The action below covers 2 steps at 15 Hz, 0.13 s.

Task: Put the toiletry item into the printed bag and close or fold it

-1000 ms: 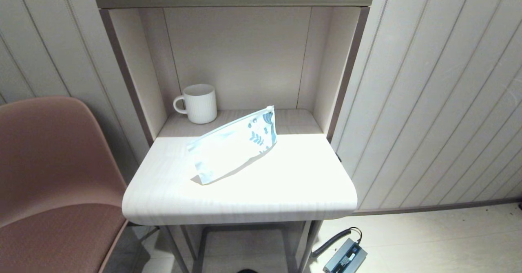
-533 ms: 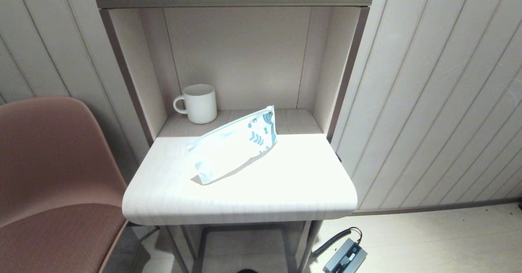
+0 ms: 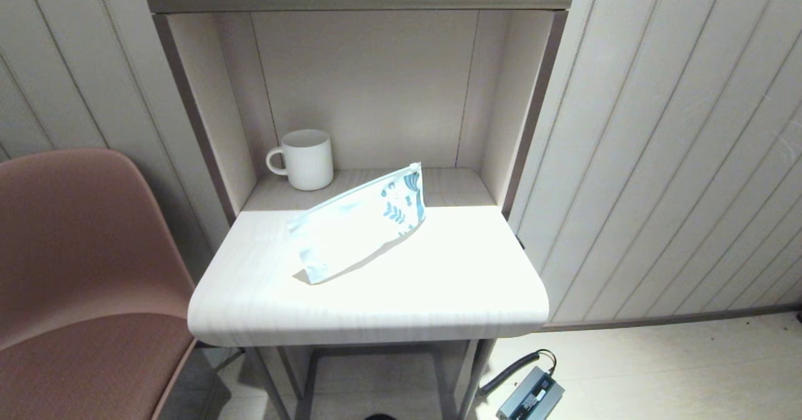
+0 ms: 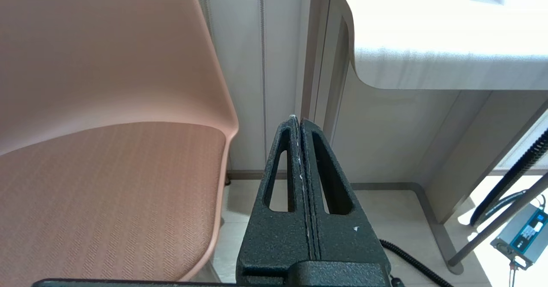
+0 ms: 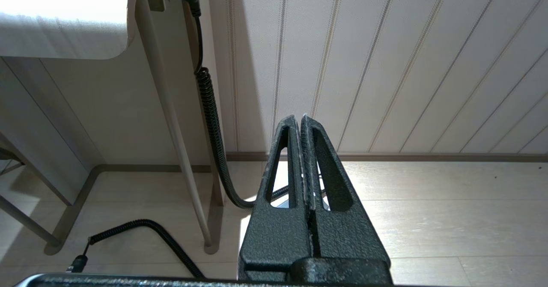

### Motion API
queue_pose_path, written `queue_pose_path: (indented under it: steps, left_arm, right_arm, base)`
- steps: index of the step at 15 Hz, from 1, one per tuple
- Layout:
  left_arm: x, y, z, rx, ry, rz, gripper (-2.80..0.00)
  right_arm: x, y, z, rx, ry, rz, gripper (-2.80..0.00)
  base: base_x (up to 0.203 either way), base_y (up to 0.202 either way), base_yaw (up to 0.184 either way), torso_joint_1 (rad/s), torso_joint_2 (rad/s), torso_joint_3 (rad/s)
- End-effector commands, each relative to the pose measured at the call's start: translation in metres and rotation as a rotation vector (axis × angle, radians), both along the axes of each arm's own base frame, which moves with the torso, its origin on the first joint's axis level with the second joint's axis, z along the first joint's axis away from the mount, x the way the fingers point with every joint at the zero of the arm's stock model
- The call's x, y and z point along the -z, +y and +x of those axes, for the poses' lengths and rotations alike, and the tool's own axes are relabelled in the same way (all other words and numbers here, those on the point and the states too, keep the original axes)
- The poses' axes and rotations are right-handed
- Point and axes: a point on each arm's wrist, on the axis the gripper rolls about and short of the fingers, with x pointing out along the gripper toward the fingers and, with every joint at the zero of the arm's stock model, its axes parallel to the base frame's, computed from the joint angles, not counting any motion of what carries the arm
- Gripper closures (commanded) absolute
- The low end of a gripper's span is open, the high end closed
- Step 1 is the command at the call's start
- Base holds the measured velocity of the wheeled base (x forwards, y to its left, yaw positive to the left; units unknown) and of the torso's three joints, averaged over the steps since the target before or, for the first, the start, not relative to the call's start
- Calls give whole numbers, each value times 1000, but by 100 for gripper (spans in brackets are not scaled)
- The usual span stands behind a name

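left claw (image 4: pixel 299 122), right claw (image 5: pixel 301 120): black, grainy-textured, tapered fingers with slotted cutouts.

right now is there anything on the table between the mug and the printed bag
Nothing. In the head view, only a short bare strip of the table separates the mug from the printed bag; they stand apart. Neither claw is over the table.

White frosted plastic printed bag (image 3: pixel 357 222): dark teal leaf and flower prints at one end, plain white elsewhere. Ribbed ceramic mug (image 3: pixel 305 158): white, fine vertical ribbing. Rounded wooden table top (image 3: pixel 438 294): pale whitewashed wood grain; shelf frame edges brown. Moulded chair (image 3: pixel 81 269): dusty pink-brown shell, herringbone-weave seat. Wall panelling (image 3: pixel 677 157): cream, thin vertical grooves. Left gripper (image 4: pixel 299 122) and right gripper (image 5: pixel 299 120): black, pebbled texture. Coiled cable (image 5: pixel 212 128): black.
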Motion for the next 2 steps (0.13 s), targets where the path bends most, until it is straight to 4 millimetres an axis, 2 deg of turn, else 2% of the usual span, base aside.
queue_pose_path:
  steps: [1, 2]
  left_arm:
    - [0, 0, 0, 0, 2, 0, 0]
    - [0, 0, 0, 0, 2, 0, 0]
  right_arm:
    - [0, 0, 0, 0, 1, -2, 0]
    - [0, 0, 0, 0, 1, -2, 0]
  base:
    - [0, 0, 0, 0, 0, 0]
    - [0, 0, 0, 0, 0, 0]
